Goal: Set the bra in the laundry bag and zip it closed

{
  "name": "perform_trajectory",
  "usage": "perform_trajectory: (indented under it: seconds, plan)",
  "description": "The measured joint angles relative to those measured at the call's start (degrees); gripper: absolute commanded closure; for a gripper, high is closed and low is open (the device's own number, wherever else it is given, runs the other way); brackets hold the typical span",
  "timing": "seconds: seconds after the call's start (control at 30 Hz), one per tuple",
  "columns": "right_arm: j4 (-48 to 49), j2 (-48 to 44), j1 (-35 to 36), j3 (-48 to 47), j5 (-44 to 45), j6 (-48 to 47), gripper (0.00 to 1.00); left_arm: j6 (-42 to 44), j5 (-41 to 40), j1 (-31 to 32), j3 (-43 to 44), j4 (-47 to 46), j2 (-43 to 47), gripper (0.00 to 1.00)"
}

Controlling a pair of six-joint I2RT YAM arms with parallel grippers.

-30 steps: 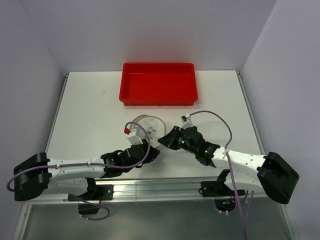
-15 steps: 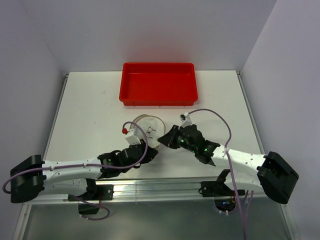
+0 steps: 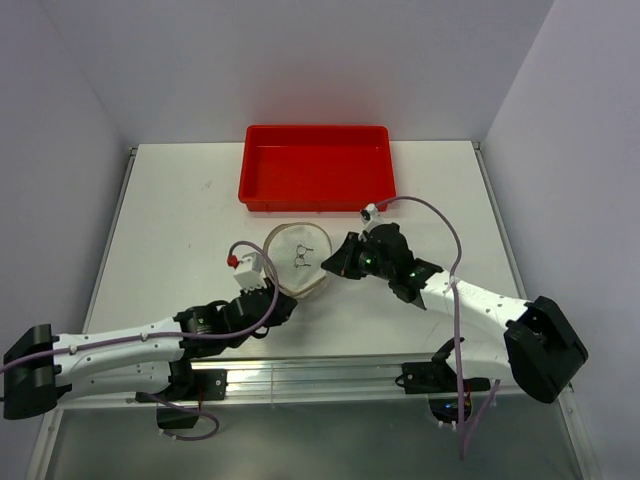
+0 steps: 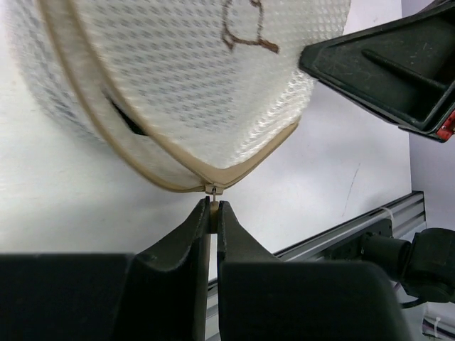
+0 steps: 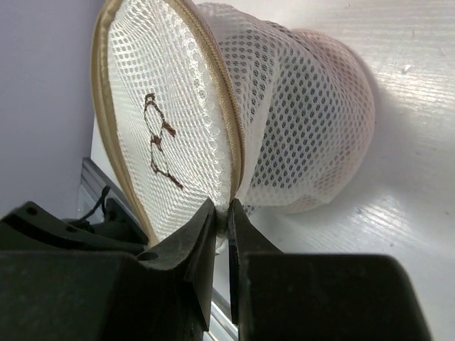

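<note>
laundry bag (image 3: 298,258) sits near mid bench (image 3: 180,220), tipped up on its side. its flat lid (image 3: 300,255) w/ the small dark drawing faces up toward the top cam. red tray (image 3: 317,167) is at the bag's 12 o'clock, apart from it.

left gripper (image 3: 287,297) is at the bag's 6 o'clock, right on the lowest point of the tan rim. in the left wrist view its fingers (image 4: 186,234) are pinched almost together on the small zip pull (image 4: 213,190), which hangs where the tan rim comes to a point. only a sliver of gap between the fingers, pull clamped in it. a dark slit shows between lid and body at about 9 o'clock on the rim there, so the zip isn't fully round.

right gripper (image 3: 335,266) is at the bag's 3 o'clock, touching its side. in the right wrist view it is nearly closed too, fingers (image 5: 202,234) nipping the tan rim edge where lid meets mesh wall.

bra (image 5: 340,85) shows only as a faint pink tint thru the mesh, deep in the bag's body. shape can't be made out.
</note>
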State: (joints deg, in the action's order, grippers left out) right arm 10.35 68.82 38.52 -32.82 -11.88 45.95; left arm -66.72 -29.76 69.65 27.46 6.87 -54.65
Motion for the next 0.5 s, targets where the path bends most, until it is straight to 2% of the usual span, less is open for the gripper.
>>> perform_trajectory:
  seconds: [0.23, 0.33, 0.37, 0.43, 0.47, 0.5]
  plan:
    - [-4.6, 3.3, -2.6, -5.7, -4.5, -4.5, 1.0, 0.0, -1.9, -0.8, 0.0, 5.9, 6.1, 1.0]
    - [-7.3, 7.6, -2.6, -11.2, -5.6, -6.5, 0.92, 0.9, -1.8, -0.9, 0.0, 5.6, 6.5, 1.0]
    - [-7.9, 9.4, -2.6, -13.3, -5.8, -7.1, 0.76, 1.4, -1.6, -0.9, 0.0, 4.9, 6.1, 1.0]
    - [-9.6, 12.0, -2.6, -16.9, -5.6, -8.2, 0.5, 2.6, -1.2, -1.0, 0.1, 3.1, 4.8, 1.0]
    - [-10.0, 12.7, -2.9, -18.1, -5.2, -8.4, 0.27, 3.2, -0.5, -1.0, 0.3, 1.6, 3.5, 1.0]
    - [-10.1, 12.9, -3.3, -18.8, -4.7, -8.5, 0.2, 3.7, 0.2, -1.0, 0.7, 0.2, 1.9, 1.0]
